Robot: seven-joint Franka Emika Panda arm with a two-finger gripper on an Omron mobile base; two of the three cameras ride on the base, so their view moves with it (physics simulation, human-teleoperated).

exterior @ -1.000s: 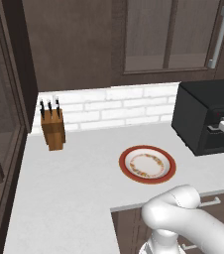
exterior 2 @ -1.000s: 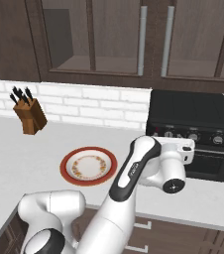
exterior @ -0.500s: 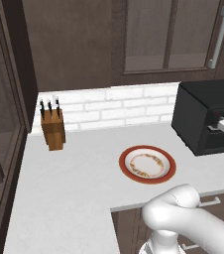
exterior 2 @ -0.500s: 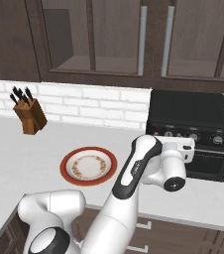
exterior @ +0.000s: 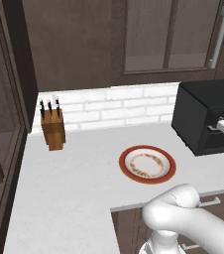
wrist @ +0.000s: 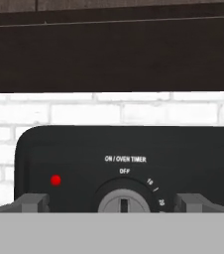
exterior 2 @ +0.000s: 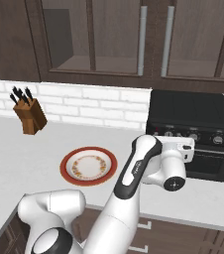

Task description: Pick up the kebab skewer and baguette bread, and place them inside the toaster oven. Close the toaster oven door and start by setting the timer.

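The black toaster oven (exterior 2: 189,115) stands at the counter's right, against the brick wall. Its glass toaster oven door (exterior 2: 211,161) looks shut. My hand (exterior 2: 175,148) is held up against the oven's control strip. In the hand view the silver-grey timer (wrist: 124,204) sits under the words ON / OVEN TIMER, its slot at OFF. My gripper (wrist: 115,204) is open. One fingertip (wrist: 32,202) stands left of the dial and the other right of it, neither touching it. The kebab skewer and the baguette bread are out of view.
A round plate (exterior 2: 88,165) with a red rim lies bare on the white counter, left of the oven. A wooden knife block (exterior 2: 30,116) stands at the back left by the wall. A red lamp (wrist: 56,180) glows left of the dial. Dark cabinets hang above.
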